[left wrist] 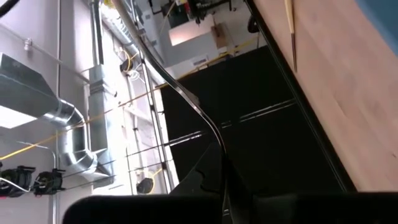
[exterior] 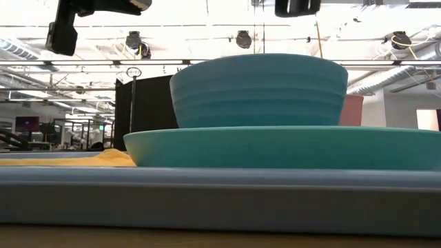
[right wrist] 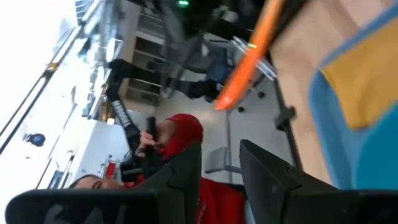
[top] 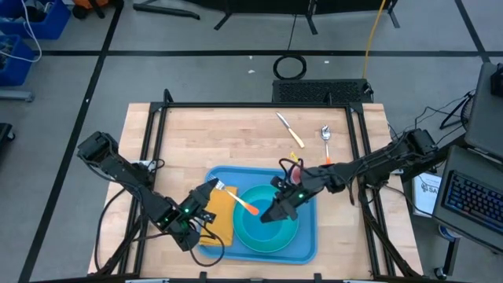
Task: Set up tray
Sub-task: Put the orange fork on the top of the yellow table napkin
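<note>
The light-blue tray (top: 306,244) lies at the table's near middle. On it rest a yellow-orange napkin (top: 222,222) and a turquoise plate (top: 245,236) with a turquoise bowl (top: 275,232) standing on it. In the low view the bowl (exterior: 258,89) sits on the plate (exterior: 289,148). My left gripper (top: 209,191) is over the napkin's far edge, shut on a fork (top: 240,199) with an orange handle. My right gripper (top: 275,212) hovers open above the bowl and touches nothing. In the right wrist view its gripper (right wrist: 221,165) points toward the orange handle (right wrist: 245,62). My left gripper holds the fork by its silver metal end (top: 222,187), coming from the table's left and near side. The fork is lifted clear. Its orange handle (top: 248,206) sticks out toward the right gripper, over the plate's edge. The pinch itself is too small to make out.
A knife with a yellow handle (top: 289,130) and a spoon with an orange handle (top: 326,139) lie on the bare wood beyond the tray. A dark frame (top: 259,104) runs round the table. A person in red (right wrist: 186,140) shows in the room beyond.
</note>
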Motion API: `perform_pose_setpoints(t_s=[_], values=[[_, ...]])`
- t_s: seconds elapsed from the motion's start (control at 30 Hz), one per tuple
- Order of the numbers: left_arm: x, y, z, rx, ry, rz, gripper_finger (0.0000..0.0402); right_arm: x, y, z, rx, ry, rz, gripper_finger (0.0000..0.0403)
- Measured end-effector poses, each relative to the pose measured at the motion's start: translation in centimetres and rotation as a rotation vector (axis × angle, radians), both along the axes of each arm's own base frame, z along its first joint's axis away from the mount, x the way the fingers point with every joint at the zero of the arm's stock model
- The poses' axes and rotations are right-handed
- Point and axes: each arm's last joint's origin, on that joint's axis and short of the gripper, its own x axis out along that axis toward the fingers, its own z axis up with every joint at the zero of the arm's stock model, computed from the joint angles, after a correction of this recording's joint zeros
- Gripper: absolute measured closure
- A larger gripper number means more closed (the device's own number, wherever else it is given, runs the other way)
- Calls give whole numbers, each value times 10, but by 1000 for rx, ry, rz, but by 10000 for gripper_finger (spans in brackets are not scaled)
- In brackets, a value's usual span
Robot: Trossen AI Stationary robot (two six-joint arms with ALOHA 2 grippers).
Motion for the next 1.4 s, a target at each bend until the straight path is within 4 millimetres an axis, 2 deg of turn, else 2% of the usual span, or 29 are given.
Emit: perform_pose_setpoints(t_s=[0.5,0.7,1.03,1.4], values=[[2,3,-2,-2,28,-6,400,4,-11,2,53,9,-79,302],[3,3,-2,-8,40,-14,400,5,-17,-3,62,67,-83,302],[8,10,-2,-8,46,13,400,6,-19,-3,74,76,-90,303],[12,10,0,-31,48,-4,400,12,-21,-11,82,101,-78,303]])
